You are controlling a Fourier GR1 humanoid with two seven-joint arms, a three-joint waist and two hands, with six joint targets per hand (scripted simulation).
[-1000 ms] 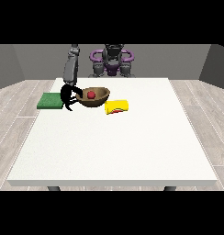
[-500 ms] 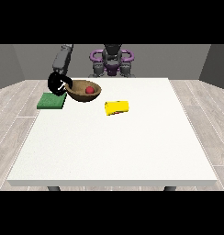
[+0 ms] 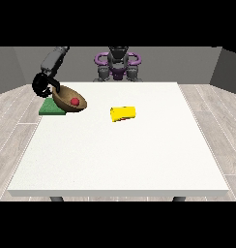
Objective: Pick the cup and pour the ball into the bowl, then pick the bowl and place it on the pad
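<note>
On the white table (image 3: 120, 155), my hand at the view's left (image 3: 42, 86) grips the rim of the tilted brown bowl (image 3: 66, 97) over the green pad (image 3: 52, 108) at upper left, the yellow cup (image 3: 123, 113) lies on its side mid-table, and the red ball (image 3: 75, 101) sits in the bowl.

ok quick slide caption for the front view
Hand at the view's left carries the tilted brown bowl, red ball inside, over the green pad; yellow cup lies toppled.
</note>
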